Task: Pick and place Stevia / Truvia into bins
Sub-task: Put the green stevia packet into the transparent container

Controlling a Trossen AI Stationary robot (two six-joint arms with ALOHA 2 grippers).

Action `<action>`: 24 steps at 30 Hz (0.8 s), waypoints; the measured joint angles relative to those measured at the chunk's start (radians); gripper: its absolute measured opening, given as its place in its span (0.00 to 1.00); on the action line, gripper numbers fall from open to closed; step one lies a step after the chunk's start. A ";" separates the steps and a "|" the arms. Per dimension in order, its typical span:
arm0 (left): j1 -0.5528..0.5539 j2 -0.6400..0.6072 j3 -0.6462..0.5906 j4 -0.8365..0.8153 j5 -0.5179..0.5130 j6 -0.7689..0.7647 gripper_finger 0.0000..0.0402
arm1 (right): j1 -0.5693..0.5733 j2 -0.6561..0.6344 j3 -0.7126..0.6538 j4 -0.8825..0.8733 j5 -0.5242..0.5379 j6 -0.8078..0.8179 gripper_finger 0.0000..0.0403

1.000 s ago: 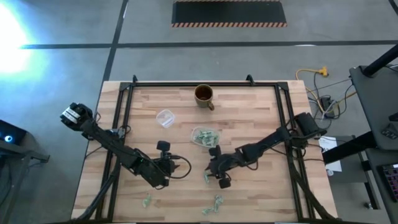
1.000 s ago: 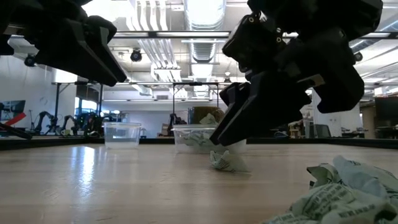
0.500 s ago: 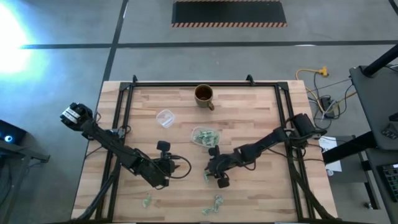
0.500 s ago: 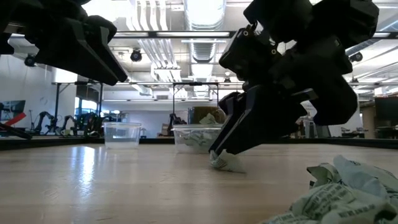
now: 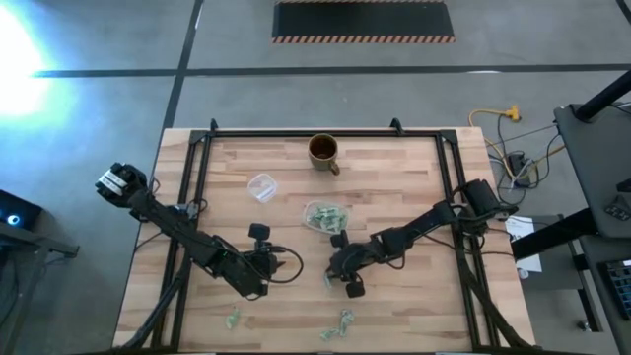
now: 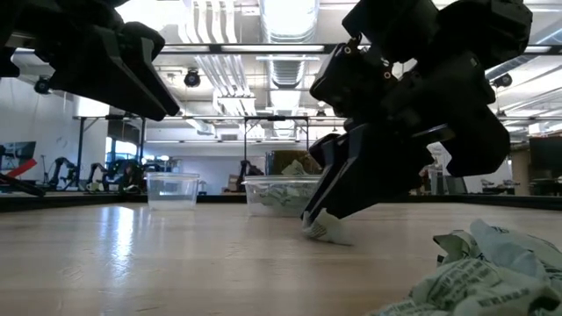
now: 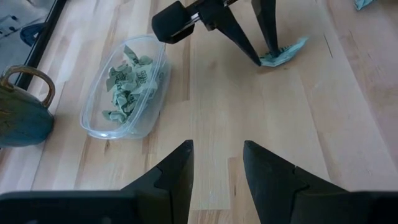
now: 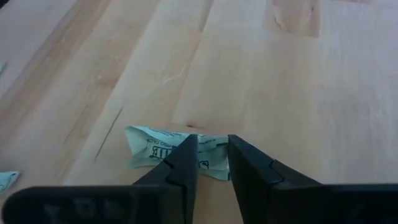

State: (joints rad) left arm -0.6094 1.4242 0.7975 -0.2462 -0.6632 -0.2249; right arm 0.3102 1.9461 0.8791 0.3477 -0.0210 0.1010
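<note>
My right gripper stands tipped down over a crumpled pale green-and-white sachet lying on the table right of its middle, and is closing on it. The same sachet shows in the left wrist view at the right gripper's fingertips. The clear shallow bin sits just beyond, toward the far edge, with several sachets inside. My left gripper hovers open to the left of the right one, pointing toward the bin, and touches nothing. My right gripper is closing its two fingers around the sachet at one end; the rest of the paper sticks out to one side. The fingers come from above, slanting down. The sachet lies on the table under the fingertips.
A brown mug stands near the far edge, and a small clear round cup sits left of the bin. Loose sachets lie near the near edge, and one crumpled heap is close to the low camera.
My right gripper has come down the last bit toward the table, and its fingertips have settled onto the sachet. The sachet has stayed where it was on the table. The left arm has kept still.
</note>
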 joint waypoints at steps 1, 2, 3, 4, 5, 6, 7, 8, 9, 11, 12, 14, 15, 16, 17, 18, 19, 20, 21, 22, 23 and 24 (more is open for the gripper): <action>0.000 0.000 0.000 0.000 0.000 0.000 0.31 | -0.001 0.000 0.000 0.000 -0.006 -0.003 0.18; 0.000 0.000 0.000 0.000 0.000 0.000 0.31 | -0.001 0.000 0.000 0.000 -0.010 -0.004 0.16; 0.000 0.000 0.000 0.000 0.000 0.000 0.31 | -0.001 0.000 0.000 0.000 -0.010 -0.004 0.14; 0.000 0.000 0.000 0.000 0.000 0.000 0.31 | -0.001 0.000 0.000 0.000 -0.010 -0.009 0.13; 0.000 0.000 0.000 0.000 0.000 0.000 0.31 | -0.001 0.000 0.000 0.000 -0.010 -0.019 0.11; 0.000 0.000 0.000 0.000 0.000 0.000 0.31 | -0.001 0.000 0.000 0.000 -0.010 -0.030 0.09; 0.000 0.000 0.000 0.000 0.000 0.000 0.31 | -0.001 0.000 0.000 0.000 -0.010 -0.039 0.07; 0.000 0.000 0.000 0.000 0.000 0.000 0.31 | -0.001 0.000 0.000 0.000 -0.010 -0.045 0.05; 0.000 0.000 0.000 0.000 0.000 0.000 0.31 | -0.001 0.000 0.000 0.000 -0.010 -0.048 0.03; 0.000 0.000 0.000 0.000 0.000 0.000 0.31 | -0.001 0.000 0.000 0.000 -0.008 -0.049 0.02; 0.000 0.000 -0.002 0.001 0.000 0.000 0.31 | -0.001 -0.003 0.000 0.000 -0.007 -0.049 0.02; 0.000 0.000 -0.002 0.000 0.000 0.000 0.31 | -0.001 -0.008 0.007 0.000 -0.006 -0.055 0.02; 0.000 0.000 -0.002 0.000 0.000 0.001 0.31 | -0.001 -0.013 0.012 0.000 -0.006 -0.060 0.02; 0.000 0.000 -0.002 0.000 0.000 0.000 0.31 | -0.001 -0.019 0.016 0.000 -0.006 -0.067 0.02; 0.000 0.000 -0.002 0.000 0.000 0.001 0.31 | -0.001 -0.024 0.022 0.000 -0.006 -0.076 0.02; 0.000 0.000 -0.002 -0.001 0.000 0.001 0.31 | -0.001 -0.030 0.027 0.000 -0.005 -0.084 0.02; 0.000 0.000 -0.002 -0.001 0.000 0.002 0.31 | -0.001 -0.039 0.030 -0.001 -0.006 -0.096 0.02; 0.000 0.000 -0.002 -0.001 0.000 0.003 0.31 | -0.001 -0.048 0.031 -0.003 -0.005 -0.107 0.02; 0.000 0.000 -0.002 0.000 0.000 0.003 0.31 | -0.001 -0.058 0.033 -0.003 -0.005 -0.120 0.02; 0.000 0.000 -0.002 -0.001 0.000 0.004 0.31 | -0.001 -0.068 0.035 -0.003 -0.003 -0.132 0.02; 0.000 0.000 -0.002 -0.002 0.000 0.003 0.31 | -0.001 -0.081 0.035 -0.008 0.005 -0.146 0.02; 0.000 0.000 -0.002 -0.003 0.000 0.004 0.31 | -0.001 -0.095 0.035 -0.016 0.030 -0.161 0.02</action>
State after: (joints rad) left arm -0.6090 1.4246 0.7952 -0.2488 -0.6632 -0.2213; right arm 0.3088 1.8506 0.9142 0.3312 0.0089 -0.0602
